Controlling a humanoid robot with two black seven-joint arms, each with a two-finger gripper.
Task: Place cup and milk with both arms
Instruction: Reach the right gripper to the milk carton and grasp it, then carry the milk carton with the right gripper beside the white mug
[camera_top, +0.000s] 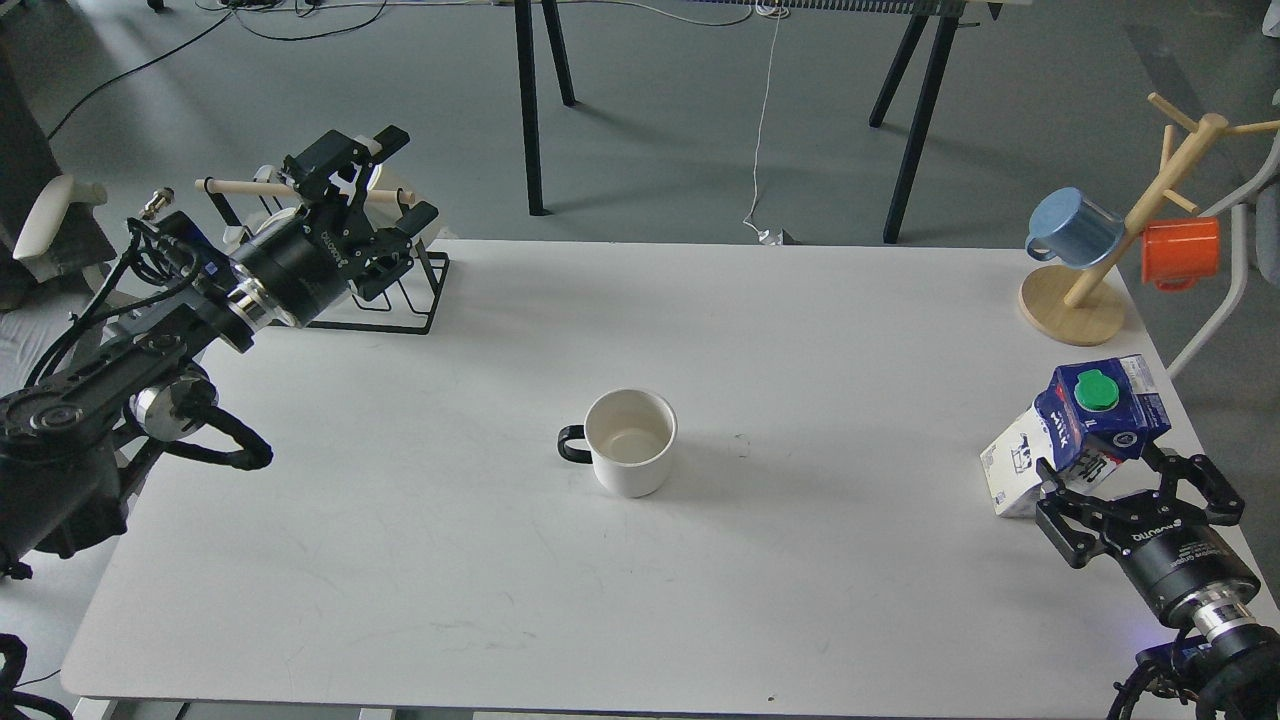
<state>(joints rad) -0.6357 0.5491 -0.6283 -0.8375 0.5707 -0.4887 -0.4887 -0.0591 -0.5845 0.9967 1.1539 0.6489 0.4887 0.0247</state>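
Right gripper (1135, 485) seemingly clamping tilted milk (1075, 430); left gripper (375, 205) hanging open, holding nothing; cup (630, 442) sitting mid-table (850, 580).

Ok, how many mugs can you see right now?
3. A plain white mug with a black loop handle stands mid-table; a blue mug and an orange mug hang on the wooden mug tree at the far right. None seems hidden.

1. I see bright, even, diffuse light and no hard glare on the white bench (800, 330).
2. Shadows are soft: a faint one lies right of the cup (630, 442).
3. Focus is sharp throughout, with mild wide-angle stretch at the edges.
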